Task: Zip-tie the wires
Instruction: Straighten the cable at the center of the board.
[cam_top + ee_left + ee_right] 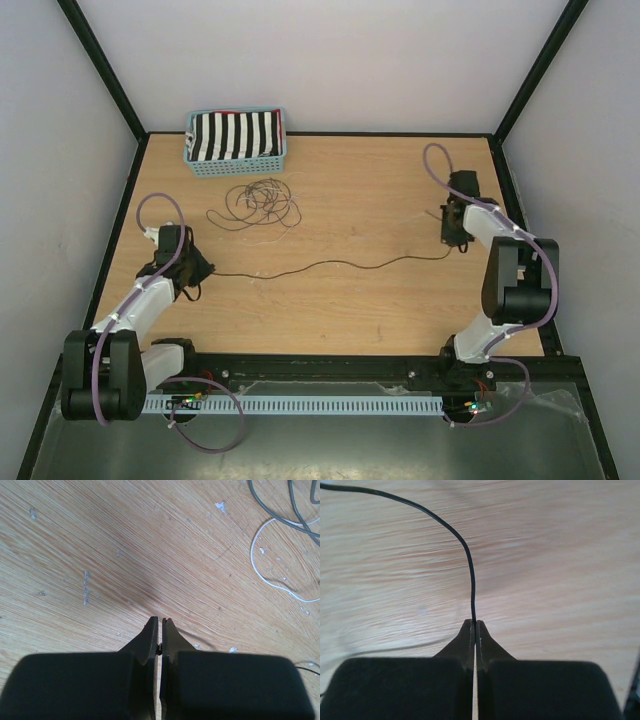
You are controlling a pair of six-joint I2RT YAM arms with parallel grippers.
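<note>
One long black wire (330, 265) lies stretched across the middle of the table between my two grippers. My left gripper (203, 270) is shut on its left end; in the left wrist view a small black piece of wire (159, 650) is pinched between the closed jaws of the left gripper (160, 620). My right gripper (452, 246) is shut on the other end. In the right wrist view the black wire (465, 545) curves up and left from the closed tips of the right gripper (474, 622). The other wires (260, 203) lie in a loose tangle of loops behind, and a white strand (256, 555) shows beside the left gripper.
A blue basket (200, 165) holding a black-and-white striped cloth stands at the back left, just behind the tangle. Grey walls with black frame posts close in the wooden table (380, 320) on three sides. A black rail (330, 372) runs along the near edge.
</note>
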